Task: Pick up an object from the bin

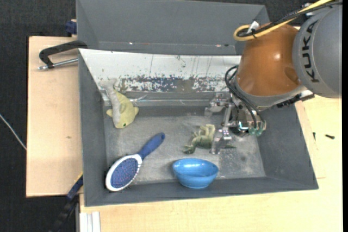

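The gripper [222, 137] sits low in the grey metal bin [92, 133], right of centre, just beside a small green toy figure [200, 139]; whether it is open or closed cannot be told. Also in the bin are a blue bowl [196, 173] at the near wall, a blue hairbrush [130, 167] near left, and a yellow soft toy [122, 111] far left.

High, slightly oblique view down into the bin [163, 24]
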{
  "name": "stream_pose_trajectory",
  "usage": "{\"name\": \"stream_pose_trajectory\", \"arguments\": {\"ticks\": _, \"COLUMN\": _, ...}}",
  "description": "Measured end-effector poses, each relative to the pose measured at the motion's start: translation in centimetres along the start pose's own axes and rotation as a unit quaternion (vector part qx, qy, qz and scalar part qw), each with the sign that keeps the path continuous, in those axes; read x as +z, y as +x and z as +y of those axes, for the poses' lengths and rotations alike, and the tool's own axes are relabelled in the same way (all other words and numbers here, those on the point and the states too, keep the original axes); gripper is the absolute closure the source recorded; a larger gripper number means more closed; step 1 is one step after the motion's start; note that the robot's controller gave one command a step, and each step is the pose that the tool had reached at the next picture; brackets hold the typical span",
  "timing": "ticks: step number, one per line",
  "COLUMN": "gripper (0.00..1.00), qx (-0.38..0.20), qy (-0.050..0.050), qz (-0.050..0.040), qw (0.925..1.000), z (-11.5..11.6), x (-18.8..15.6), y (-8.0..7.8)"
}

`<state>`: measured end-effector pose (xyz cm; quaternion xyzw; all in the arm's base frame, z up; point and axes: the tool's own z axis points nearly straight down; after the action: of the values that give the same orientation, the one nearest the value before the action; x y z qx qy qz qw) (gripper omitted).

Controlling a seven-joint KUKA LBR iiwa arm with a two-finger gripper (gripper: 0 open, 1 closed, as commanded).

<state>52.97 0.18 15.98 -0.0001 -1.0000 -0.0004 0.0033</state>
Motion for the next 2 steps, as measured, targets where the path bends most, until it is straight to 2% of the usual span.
{"name": "stream_pose_trajectory", "arguments": {"ticks": 1, "gripper": 0.00, "qx": -0.016, "qy": 0.000, "qz": -0.0059, "qw": 0.9999, "z": -0.43, "x": 9.00, "y": -2.18}}
{"name": "stream_pose_trajectory", "arguments": {"ticks": 2, "gripper": 1.00, "qx": -0.016, "qy": 0.000, "qz": -0.0103, "qw": 0.9998, "z": -0.39, "x": 8.53, "y": -2.39}}
